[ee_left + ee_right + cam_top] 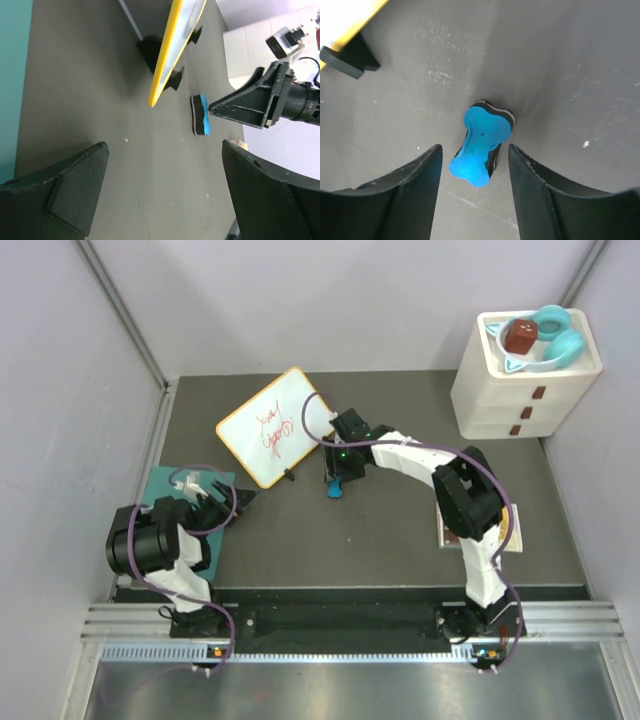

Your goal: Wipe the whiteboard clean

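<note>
My left arm tucked, right arm stretched forward
My left hand [162,145] gapes wide; my right hand [475,147] points down, fingers half apart.

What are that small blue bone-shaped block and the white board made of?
Blue block: matte blue top, probably plastic or foam, over a dark layer that may be felt. Whiteboard: smooth white face, likely coated board, with a thin yellow rim that looks like plastic.

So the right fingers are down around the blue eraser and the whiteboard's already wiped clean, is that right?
Not quite. The whiteboard is not clean: the top view shows red writing across it. And the right fingers are still just above the blue eraser.
</note>
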`<action>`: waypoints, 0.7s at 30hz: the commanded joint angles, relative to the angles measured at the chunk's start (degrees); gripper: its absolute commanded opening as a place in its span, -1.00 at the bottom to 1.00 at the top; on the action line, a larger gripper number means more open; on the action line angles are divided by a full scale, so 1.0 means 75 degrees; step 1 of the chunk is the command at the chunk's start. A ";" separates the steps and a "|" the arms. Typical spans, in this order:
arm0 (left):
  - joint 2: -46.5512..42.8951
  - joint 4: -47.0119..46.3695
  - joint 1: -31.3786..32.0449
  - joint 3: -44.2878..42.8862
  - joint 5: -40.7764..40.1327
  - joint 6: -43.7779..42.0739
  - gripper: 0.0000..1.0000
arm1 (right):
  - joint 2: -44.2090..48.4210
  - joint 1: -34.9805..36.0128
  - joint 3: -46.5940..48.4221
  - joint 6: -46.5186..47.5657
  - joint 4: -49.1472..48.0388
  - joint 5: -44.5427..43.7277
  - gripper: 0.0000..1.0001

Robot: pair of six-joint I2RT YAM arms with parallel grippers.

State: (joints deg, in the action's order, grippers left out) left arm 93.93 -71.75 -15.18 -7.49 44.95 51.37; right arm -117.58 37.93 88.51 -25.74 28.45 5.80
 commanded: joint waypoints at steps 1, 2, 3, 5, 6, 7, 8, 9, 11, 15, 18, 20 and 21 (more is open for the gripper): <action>0.0424 -0.1741 -0.0074 -0.0115 0.0616 0.0357 0.98 | -0.0272 0.0274 0.0562 -0.0400 0.0448 -0.0516 0.08; 0.0553 -0.2056 -0.0097 -0.0115 0.0639 0.0427 0.98 | -0.0318 0.0274 0.0527 -0.0447 0.0449 -0.0504 0.08; 0.0624 -0.2175 -0.0097 -0.0115 0.0698 0.0520 0.98 | -0.0307 0.0286 0.0504 -0.0459 0.0438 -0.0504 0.08; 0.0788 -0.2409 -0.0109 -0.0127 0.0757 0.0603 0.98 | -0.0260 0.0379 0.0445 -0.0483 0.0426 -0.0656 0.09; 0.0835 -0.2469 -0.0120 -0.0127 0.0780 0.0673 0.98 | -0.0260 0.0415 0.0445 -0.0483 0.0449 -0.0749 0.09; 0.0882 -0.2527 -0.0144 -0.0150 0.0803 0.0708 0.98 | -0.0272 0.0461 0.0456 -0.0471 0.0472 -0.0750 0.09; 0.0952 -0.2562 -0.0156 -0.0174 0.0815 0.0732 0.98 | -0.0284 0.0462 0.0491 -0.0482 0.0508 -0.0913 0.08; 0.0999 -0.2598 -0.0167 -0.0185 0.0862 0.0778 0.98 | -0.0330 0.0462 0.0503 -0.0506 0.0531 -0.0949 0.02; 0.1093 -0.2784 -0.0167 -0.0185 0.0886 0.0837 0.98 | -0.0401 0.0474 0.0550 -0.0541 0.0601 -0.1008 -0.22; 0.1210 -0.2868 -0.0179 -0.0220 0.0921 0.0931 0.98 | -0.0517 0.0544 0.0597 -0.0553 0.0671 -0.1334 -0.36; 0.1316 -0.2995 -0.0203 -0.0256 0.0979 0.1001 0.98 | -0.0716 0.0591 0.0819 -0.0471 0.0952 -0.1604 -0.45; 0.1397 -0.3136 -0.0203 -0.0256 0.1015 0.1071 0.98 | -0.0752 0.0649 0.0878 -0.0424 0.1035 -0.1722 -0.63; 0.1409 -0.3230 -0.0214 -0.0256 0.1038 0.1095 0.98 | -0.0752 0.0673 0.0878 -0.0401 0.1058 -0.1839 -0.80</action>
State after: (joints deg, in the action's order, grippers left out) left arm 102.35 -78.76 -16.27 -9.61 51.86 59.29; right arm -121.47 41.52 92.95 -29.58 34.83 -3.11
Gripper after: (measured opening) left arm 0.989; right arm 0.304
